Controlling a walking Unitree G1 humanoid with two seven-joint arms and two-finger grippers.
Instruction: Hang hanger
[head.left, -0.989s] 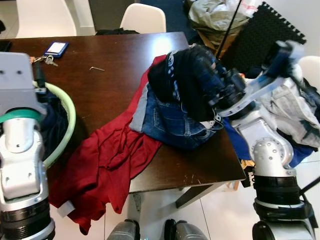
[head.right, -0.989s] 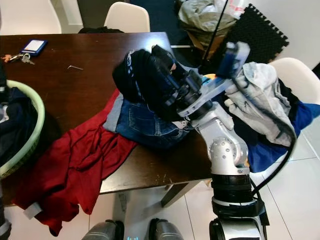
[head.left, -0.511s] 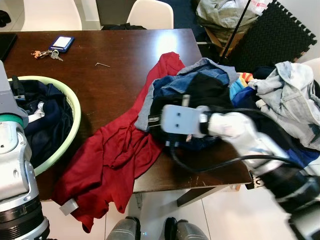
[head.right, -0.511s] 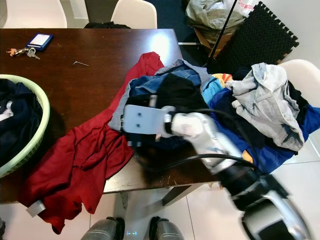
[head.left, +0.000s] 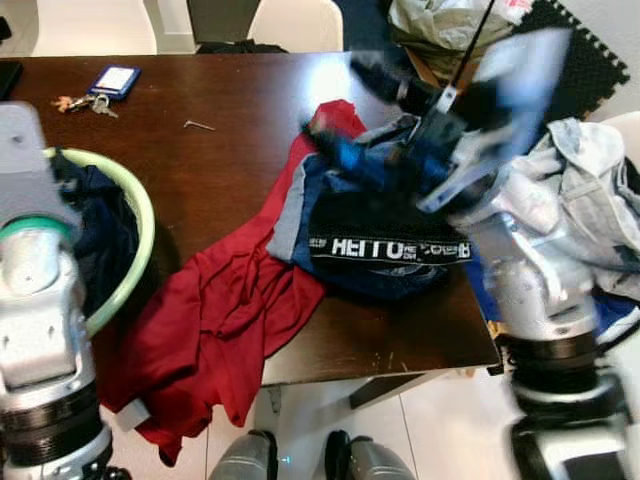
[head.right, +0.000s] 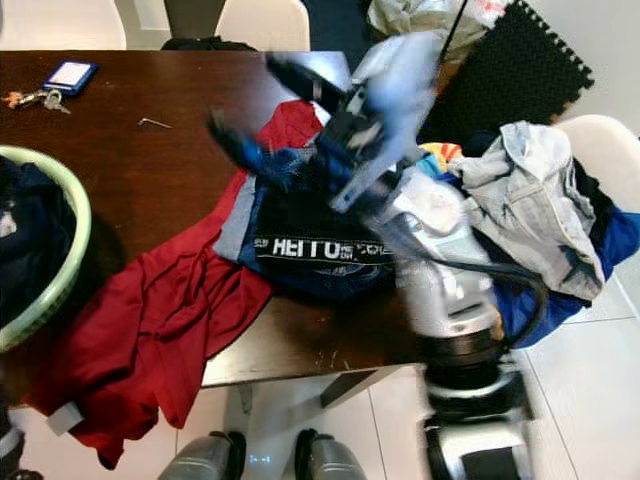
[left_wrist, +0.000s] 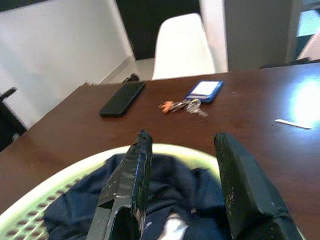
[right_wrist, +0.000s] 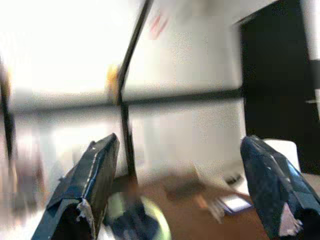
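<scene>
Swinging blurred above the heaped clothes (head.left: 385, 240) at the bench's (head.left: 220, 150) right edge, the right gripper (head.right: 290, 100) gapes empty; no hanger discernible.

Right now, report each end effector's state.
Left end effector: open, empty, over the laundry basket.
Right end effector: open, empty, raised over the clothes pile.

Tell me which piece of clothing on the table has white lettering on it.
The black garment atop the blue pile, bearing a white-lettered band; the red garment beside it is plain.
</scene>
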